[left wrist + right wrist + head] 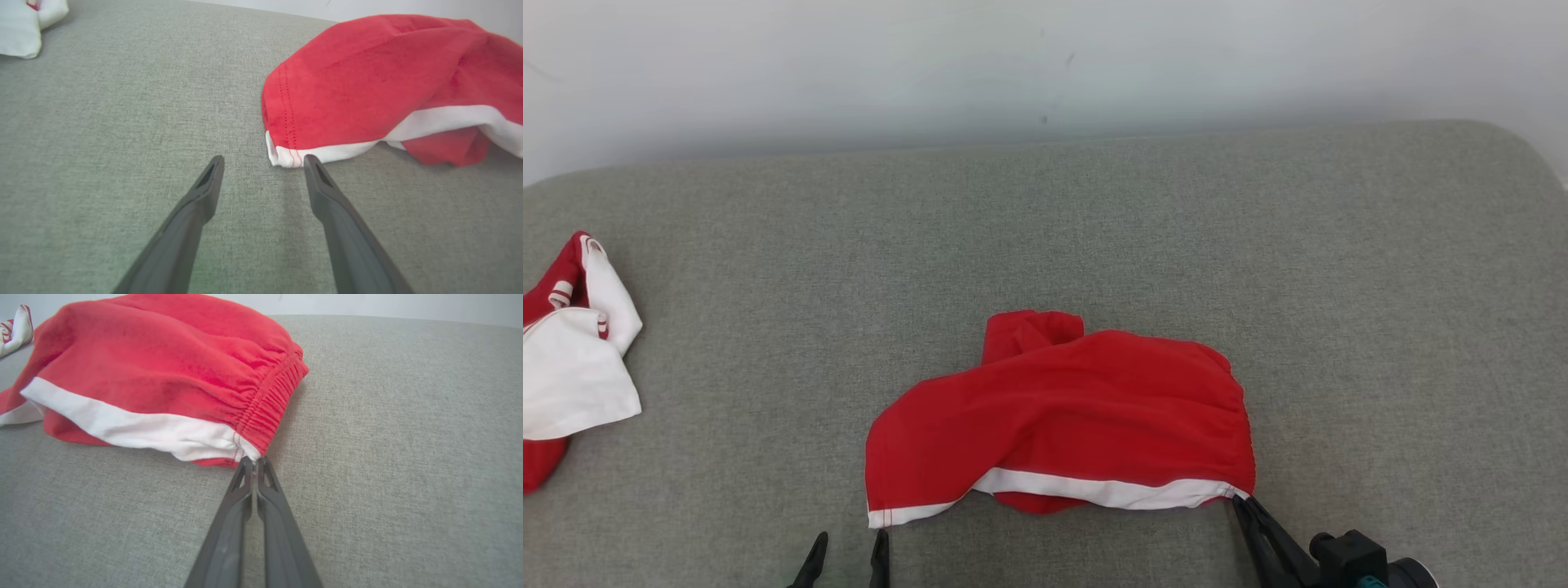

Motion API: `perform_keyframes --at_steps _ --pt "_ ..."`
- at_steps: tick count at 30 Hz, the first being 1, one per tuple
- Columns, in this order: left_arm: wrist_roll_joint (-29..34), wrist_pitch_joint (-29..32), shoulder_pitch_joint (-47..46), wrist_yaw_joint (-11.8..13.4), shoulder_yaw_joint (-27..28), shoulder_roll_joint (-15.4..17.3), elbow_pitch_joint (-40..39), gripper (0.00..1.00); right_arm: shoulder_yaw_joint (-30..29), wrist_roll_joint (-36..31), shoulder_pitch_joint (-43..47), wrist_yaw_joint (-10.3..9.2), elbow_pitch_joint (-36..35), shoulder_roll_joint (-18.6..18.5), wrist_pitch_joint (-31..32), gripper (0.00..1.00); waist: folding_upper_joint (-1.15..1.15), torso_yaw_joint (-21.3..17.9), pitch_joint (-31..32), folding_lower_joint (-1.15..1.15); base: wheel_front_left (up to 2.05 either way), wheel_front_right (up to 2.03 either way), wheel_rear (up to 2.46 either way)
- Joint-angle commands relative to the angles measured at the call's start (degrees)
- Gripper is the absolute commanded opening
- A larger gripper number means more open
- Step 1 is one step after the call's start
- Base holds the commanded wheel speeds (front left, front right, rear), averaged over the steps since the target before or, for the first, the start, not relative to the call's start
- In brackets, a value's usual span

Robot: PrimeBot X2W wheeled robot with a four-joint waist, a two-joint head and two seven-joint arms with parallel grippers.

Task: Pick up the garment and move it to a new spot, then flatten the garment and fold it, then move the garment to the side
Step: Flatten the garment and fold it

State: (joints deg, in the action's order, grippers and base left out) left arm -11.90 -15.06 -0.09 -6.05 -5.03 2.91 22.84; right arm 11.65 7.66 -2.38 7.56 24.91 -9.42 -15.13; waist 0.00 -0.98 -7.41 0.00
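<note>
Left gripper (pixel 849 545): hovering low at 7 o'clock in the head view, jaws standing wide apart and grasping nothing.
Left fingertip (pixel 312 165): sitting just beside the hem corner (pixel 282 156) of the garment; I cannot tell whether it is touching.
Right gripper (pixel 1243 505): reaching in from 5 o'clock, jaws clenched together and pinching the corner where the white stripe (pixel 1094 488) is meeting the waistband (pixel 267 406).
Garment (pixel 1062 408): red shorts lying on the grey cushion (pixel 1094 229) just below the middle of the head view, toward 6 o'clock. The body is humping up in loose folds. One part is bunching at its 11 o'clock edge, and a red flap is peeking out under the stripe.
Second garment (pixel 572 359): a red and white piece lying crumpled at 9 o'clock, well apart from the shorts and from both grippers.
Wall (pixel 1013 65): pale, running along the cushion's far edge at 12 o'clock.
Done so far: one corner is being held. I cannot tell whether the shorts are already lying in their new spot.
In hand: judging by the two grippers working at opposite near corners, the robot is getting a two-point hold, either to lift the shorts or to spread them.
Left to do: the left jaws are not yet closing on the hem. The shorts are neither flat nor folded, and the final shift to the side is waiting. Most of the task is looking undone.
</note>
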Motion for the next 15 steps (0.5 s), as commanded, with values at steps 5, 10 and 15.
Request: perform_keyframes --at_steps 5,10,15 --pt "-1.02 -0.17 -1.76 -0.42 -0.29 0.00 1.67 1.00 0.23 0.43 -0.67 -0.14 -0.50 -0.66 -0.01 0.00 0.00 -0.43 -0.75 0.00 0.00 0.00 0.00" --pt "-1.52 -0.17 -2.99 -0.91 -0.89 0.00 3.02 1.00 0.44 0.20 -0.99 -0.14 -0.59 -0.46 -0.01 0.00 0.00 -0.78 -1.44 0.00 0.00 0.00 0.00" --pt "-1.94 -0.17 -3.94 -1.02 -1.17 -0.01 3.61 0.75 0.79 0.25 -1.34 -0.14 -0.85 -0.34 -0.01 0.00 0.00 -1.13 -1.96 0.00 0.00 0.00 0.00"
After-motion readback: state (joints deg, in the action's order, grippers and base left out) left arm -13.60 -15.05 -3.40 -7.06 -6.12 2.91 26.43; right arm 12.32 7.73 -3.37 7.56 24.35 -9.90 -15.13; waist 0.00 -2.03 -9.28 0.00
